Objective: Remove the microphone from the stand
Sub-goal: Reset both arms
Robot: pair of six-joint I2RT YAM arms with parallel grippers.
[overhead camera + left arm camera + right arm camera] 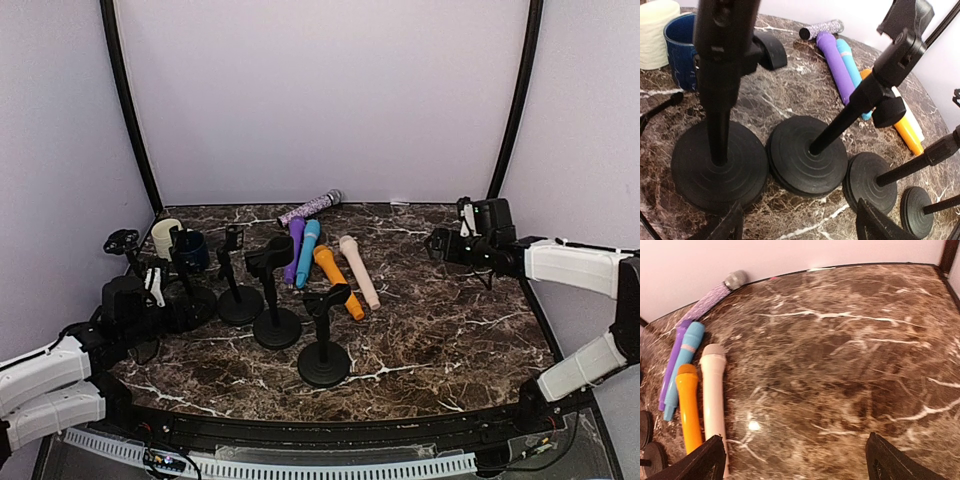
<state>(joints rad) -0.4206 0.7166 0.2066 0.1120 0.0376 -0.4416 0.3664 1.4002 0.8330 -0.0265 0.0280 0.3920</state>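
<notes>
- Top external view, far left: left pincer point(799, 210) low, facing the stands point(277, 328), spread wide, gripping nothing, seemingly parked out of the way.
- Centre: clips point(335, 297) apparently empty; microphones point(338, 280) flat on the table point(450, 330) beside them, cream microphone point(358, 270) rightmost.
- Right: right pincer point(794, 440) fully spread, empty, hovering clear of the row.

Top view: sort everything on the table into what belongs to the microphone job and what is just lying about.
Job: black stands, sparkly microphone, purple microphone, blue microphone, orange microphone, cream microphone.
Lying about: blue mug, cream cup.
</notes>
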